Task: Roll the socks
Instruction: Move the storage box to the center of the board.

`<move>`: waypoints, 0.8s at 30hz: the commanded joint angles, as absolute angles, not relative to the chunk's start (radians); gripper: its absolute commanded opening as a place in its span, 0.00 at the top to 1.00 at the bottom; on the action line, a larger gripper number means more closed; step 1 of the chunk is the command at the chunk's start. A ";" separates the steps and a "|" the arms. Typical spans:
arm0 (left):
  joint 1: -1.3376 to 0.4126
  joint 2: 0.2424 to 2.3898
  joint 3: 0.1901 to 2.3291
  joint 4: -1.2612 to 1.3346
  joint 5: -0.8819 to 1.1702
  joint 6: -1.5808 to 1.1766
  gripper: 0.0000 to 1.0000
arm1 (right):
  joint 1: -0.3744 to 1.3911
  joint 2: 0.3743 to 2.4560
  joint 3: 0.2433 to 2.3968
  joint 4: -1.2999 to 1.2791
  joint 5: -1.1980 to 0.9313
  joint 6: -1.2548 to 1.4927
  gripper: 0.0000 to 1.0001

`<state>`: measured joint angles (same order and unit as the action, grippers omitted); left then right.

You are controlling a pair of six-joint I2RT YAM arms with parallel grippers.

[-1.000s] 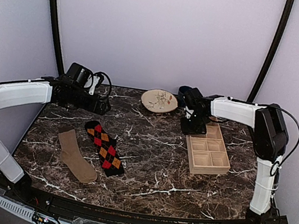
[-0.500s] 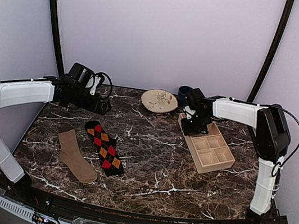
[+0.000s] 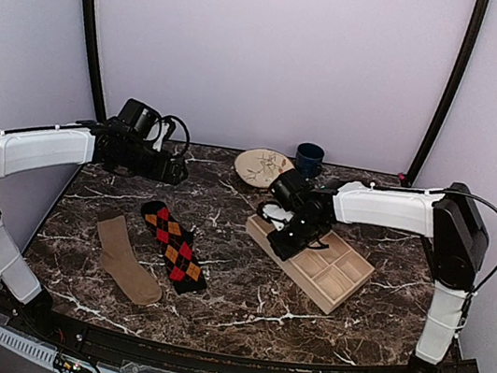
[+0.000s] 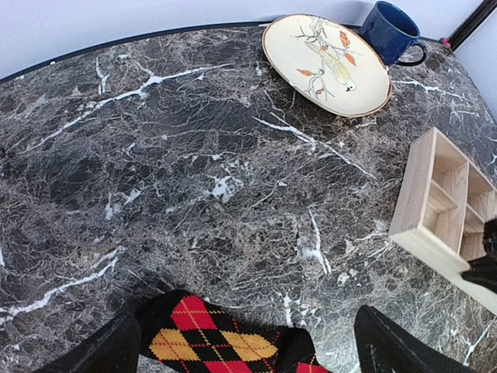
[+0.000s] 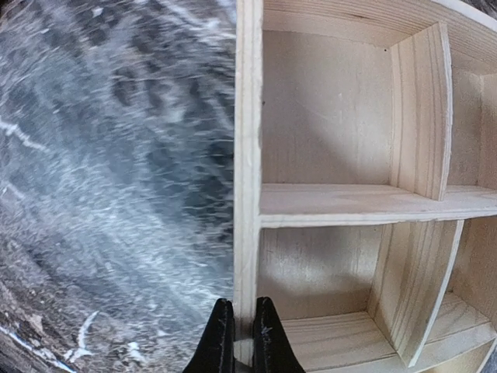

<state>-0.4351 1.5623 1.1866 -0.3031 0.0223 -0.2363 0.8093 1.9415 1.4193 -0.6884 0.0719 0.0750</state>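
Fingers (image 5: 220, 343) of the right gripper (image 3: 285, 242) are clamped together on the outer wall of the wooden tray (image 5: 248, 140), as is seen in the right wrist view, where the thin wall is pinched between the 2 dark tips. The tray is placed at an angle on the right half of the marble table (image 3: 239, 303). The fingers (image 4: 97, 356) of the left gripper (image 3: 171, 172) are held wide apart above the far left part of the table, and in the left wrist view the upper end of the argyle sock (image 4: 225, 342) is seen between them. The 2 socks are laid flat and unrolled on the left near part of the table. The tan sock (image 3: 126, 259) is placed just beside the argyle sock, on its left. A decorated plate (image 3: 264, 166) and a blue mug (image 3: 309, 158) are found at the far edge.
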 commanded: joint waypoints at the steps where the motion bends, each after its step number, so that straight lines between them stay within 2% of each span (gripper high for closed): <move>1: -0.439 1.563 1.211 -0.355 0.033 -0.263 0.01 | 0.859 1.912 1.437 -0.685 0.017 -0.022 1.00; 17: -0.439 1.552 1.174 -0.392 0.061 -0.357 0.01 | 0.914 2.030 1.618 -0.577 -0.123 -0.250 1.00; 24: -0.439 1.582 1.152 -0.364 0.132 -0.419 0.01 | 0.939 2.109 1.660 -0.501 -0.038 -0.307 1.00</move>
<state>-0.4351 1.5673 1.1774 -0.3561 0.0780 -0.3706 0.9169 2.0697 1.5978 -0.6071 -0.0807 -0.2424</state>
